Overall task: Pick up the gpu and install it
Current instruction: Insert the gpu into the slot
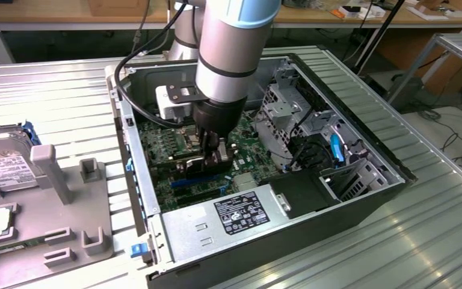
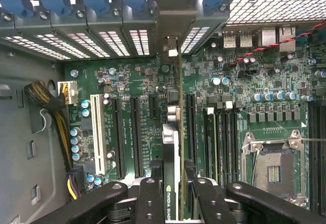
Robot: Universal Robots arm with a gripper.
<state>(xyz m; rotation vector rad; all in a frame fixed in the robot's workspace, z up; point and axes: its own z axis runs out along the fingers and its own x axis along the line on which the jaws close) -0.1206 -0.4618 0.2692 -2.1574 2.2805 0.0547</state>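
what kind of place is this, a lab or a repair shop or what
Probably a robotics lab or test workshop: an open computer case lies on a ribbed metal table, a robot arm's gripper holds the gpu over its motherboard, and wooden workbenches stand behind.

1. The gpu (image 2: pixel 174 147) stood on edge, thin green board with a dark face, seen edge-on in the wrist view.
2. It sat over the motherboard's slots inside the open case (image 1: pixel 212 158).

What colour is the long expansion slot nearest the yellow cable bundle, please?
White; the slot shows best in the wrist view.
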